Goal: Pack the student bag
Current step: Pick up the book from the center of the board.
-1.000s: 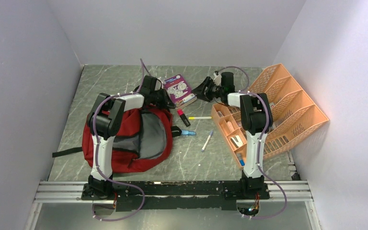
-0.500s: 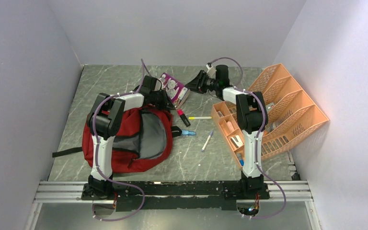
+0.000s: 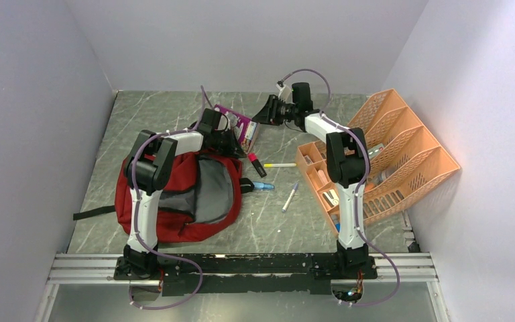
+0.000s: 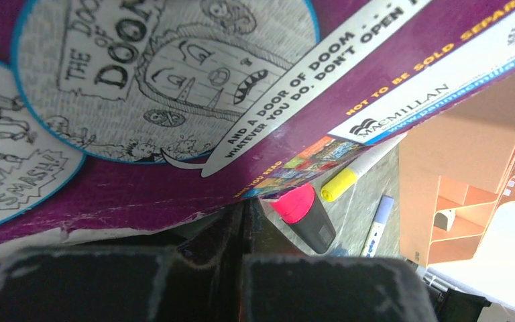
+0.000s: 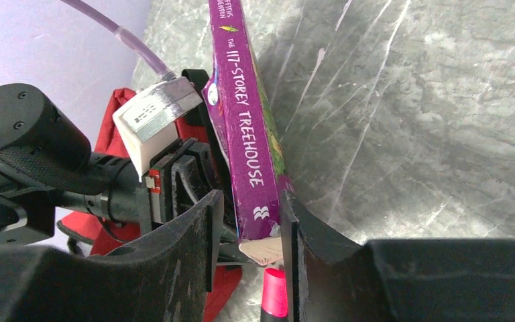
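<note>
While looking down from above, find on the left of the marbled table [image 3: 147, 114] the dark red student bag [image 3: 181, 227], unzipped, grey lining showing. At its far rim, note a purple book [image 3: 245, 127] lying tilted. See the right gripper [image 5: 249, 201] part open astride it, hold uncertain, and the left gripper [image 4: 241, 215] pinched shut at the rim.

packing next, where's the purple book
Top view, far middle: the purple book lies tilted, straddled by the right tool, beyond the red bag.
</note>
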Robot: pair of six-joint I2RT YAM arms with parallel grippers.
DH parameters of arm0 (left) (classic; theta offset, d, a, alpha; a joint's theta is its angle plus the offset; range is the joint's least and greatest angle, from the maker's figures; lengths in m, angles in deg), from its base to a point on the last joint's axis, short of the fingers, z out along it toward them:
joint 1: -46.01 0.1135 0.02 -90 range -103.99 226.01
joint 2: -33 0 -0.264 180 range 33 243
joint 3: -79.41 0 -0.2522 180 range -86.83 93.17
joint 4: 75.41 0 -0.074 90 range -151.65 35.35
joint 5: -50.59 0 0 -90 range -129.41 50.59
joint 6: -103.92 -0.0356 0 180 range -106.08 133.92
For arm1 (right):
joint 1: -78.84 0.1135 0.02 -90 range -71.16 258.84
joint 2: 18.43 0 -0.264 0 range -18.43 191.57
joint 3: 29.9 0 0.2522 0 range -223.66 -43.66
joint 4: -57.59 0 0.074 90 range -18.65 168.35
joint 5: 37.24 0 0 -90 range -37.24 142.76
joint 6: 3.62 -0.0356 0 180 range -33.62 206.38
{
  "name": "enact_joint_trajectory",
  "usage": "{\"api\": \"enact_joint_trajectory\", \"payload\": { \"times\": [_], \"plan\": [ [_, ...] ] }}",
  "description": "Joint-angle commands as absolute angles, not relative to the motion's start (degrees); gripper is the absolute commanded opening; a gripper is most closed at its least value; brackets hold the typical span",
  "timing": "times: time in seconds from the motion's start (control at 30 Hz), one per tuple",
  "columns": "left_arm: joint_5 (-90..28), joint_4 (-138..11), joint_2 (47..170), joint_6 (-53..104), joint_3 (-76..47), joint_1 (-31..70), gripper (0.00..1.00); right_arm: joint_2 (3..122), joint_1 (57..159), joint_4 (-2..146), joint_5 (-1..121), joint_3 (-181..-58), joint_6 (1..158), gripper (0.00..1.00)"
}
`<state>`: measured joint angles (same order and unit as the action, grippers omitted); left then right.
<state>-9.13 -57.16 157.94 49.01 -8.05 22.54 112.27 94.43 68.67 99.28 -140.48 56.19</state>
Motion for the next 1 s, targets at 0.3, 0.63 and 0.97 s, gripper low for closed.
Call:
{"api": "enact_joint_trajectory", "payload": {
  "times": [0.3,0.63,0.97],
  "plan": [
    [-18.4,-50.8,165.4,45.3,-11.2,20.6,0.05,119.1,101.0,81.6,107.1,-140.2,57.2,0.43],
    [-18.2,-51.2,165.5,45.5,-11.4,20.6,0.05,116.1,101.1,61.9,102.1,-131.7,46.4,0.45],
    [-16.8,-51.5,161.7,45.1,-11.8,20.6,0.05,113.2,101.3,44.5,94.2,-124.5,38.9,0.07]
  ]
}}
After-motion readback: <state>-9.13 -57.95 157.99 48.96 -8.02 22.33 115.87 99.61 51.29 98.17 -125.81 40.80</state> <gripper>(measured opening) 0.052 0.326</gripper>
